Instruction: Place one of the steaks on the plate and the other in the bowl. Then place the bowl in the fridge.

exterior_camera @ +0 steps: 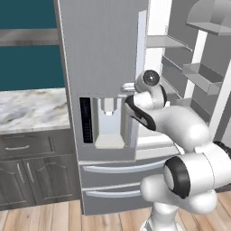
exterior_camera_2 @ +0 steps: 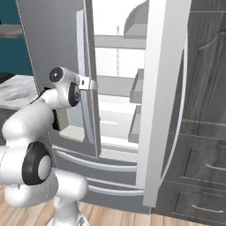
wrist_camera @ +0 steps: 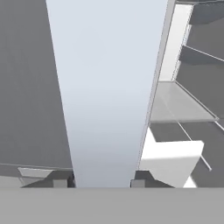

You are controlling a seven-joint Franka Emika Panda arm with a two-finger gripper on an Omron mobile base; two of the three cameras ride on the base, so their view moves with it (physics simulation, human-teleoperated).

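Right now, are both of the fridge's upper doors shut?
No: in the right base view the right-hand door of the fridge stands swung open, so the white shelves inside show.

1. From my station the fridge [exterior_camera: 103, 54] reads as brushed grey steel, matt, with no sharp reflections.
2. Its door edge [wrist_camera: 109, 87] looks smooth, pale and satin.
3. The inner shelves [exterior_camera_2: 115, 84] look like white moulded plastic, smooth.
4. The drawer bar handles [exterior_camera: 113, 168] show a lighter, polished metal sheen.
5. I see a veined marble countertop [exterior_camera: 31, 108], slightly glossy.
6. The cabinets [exterior_camera: 31, 176] are dark grey wood with visible grain, matt.
7. The floor [exterior_camera: 40, 219] is light plank wood, low sheen.
8. The arm [exterior_camera: 189, 131] wears glossy white plastic shells.
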